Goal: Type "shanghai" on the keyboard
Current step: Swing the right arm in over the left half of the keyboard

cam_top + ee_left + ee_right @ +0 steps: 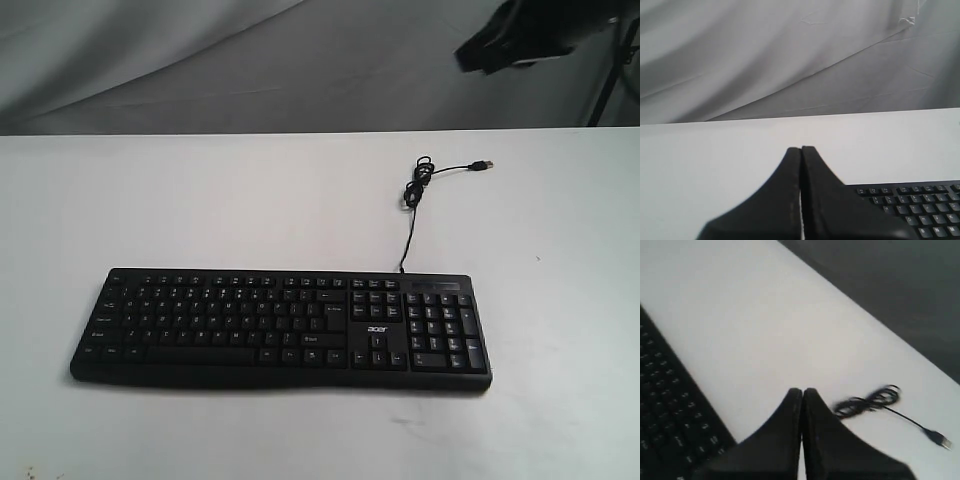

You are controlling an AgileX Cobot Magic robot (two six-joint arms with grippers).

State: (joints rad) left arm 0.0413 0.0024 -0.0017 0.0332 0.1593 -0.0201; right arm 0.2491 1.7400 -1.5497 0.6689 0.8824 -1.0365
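Observation:
The black Acer keyboard (280, 328) lies flat on the white table (200, 200), number pad to the right. Its thin cable (412, 200) runs back to a coiled bundle and a loose USB plug (485, 165). Only my right arm shows in the exterior view. In the left wrist view my left gripper (801, 148) is shut on nothing, held above the table with the keyboard's corner (920, 207) beside it. My right gripper (802, 390) is likewise shut and empty, between the keyboard's edge (670, 410) and the coiled cable (867, 401).
A grey cloth backdrop (250, 60) hangs behind the table's far edge. My right gripper moves through the air at the upper right. White table surface surrounds the keyboard on all sides.

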